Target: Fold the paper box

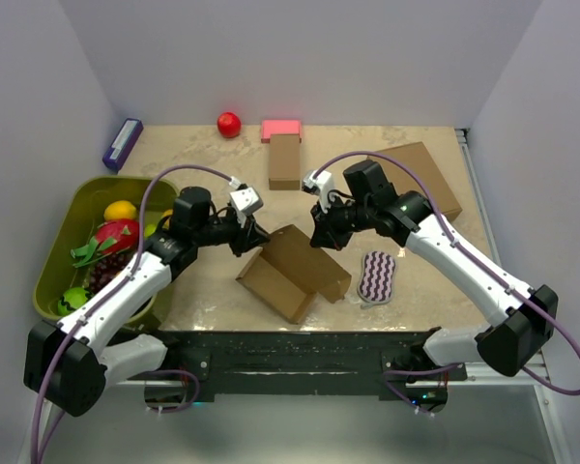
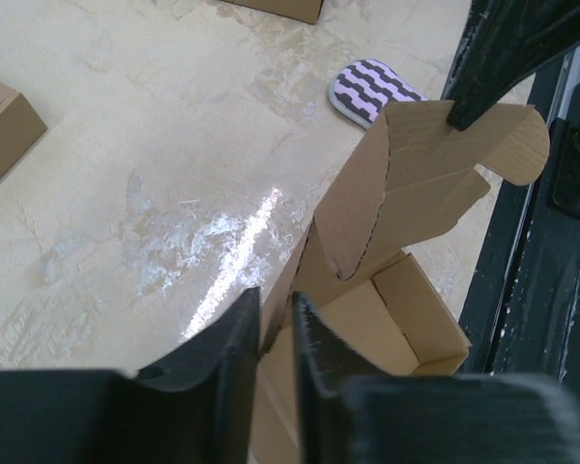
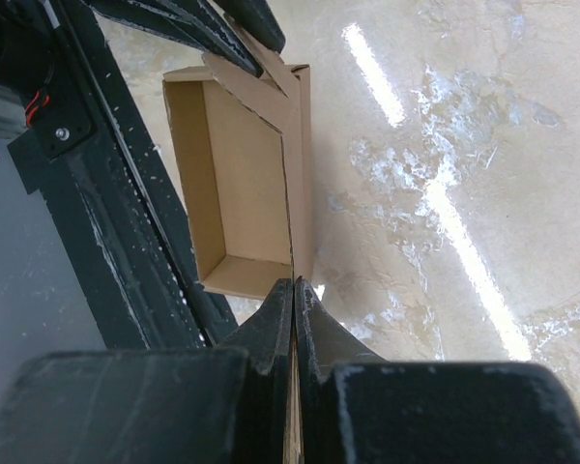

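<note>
The paper box [image 1: 292, 270] is plain brown cardboard, half formed: a low open tray at the table's near middle with its lid panel raised. My left gripper [image 1: 254, 235] is shut on the lid's left edge; the left wrist view shows the card [image 2: 406, 184] pinched between my fingers [image 2: 234, 338]. My right gripper [image 1: 317, 235] is shut on the lid's right edge; in the right wrist view the thin sheet runs between my fingers [image 3: 271, 324] above the open tray [image 3: 237, 174].
A striped purple sponge [image 1: 377, 275] lies right of the box. A narrow brown box [image 1: 284, 160], a pink block [image 1: 280, 129] and a red ball [image 1: 229, 123] are at the back. A larger brown box [image 1: 420, 174] sits back right. A green bin [image 1: 77, 222] of fruit stands left.
</note>
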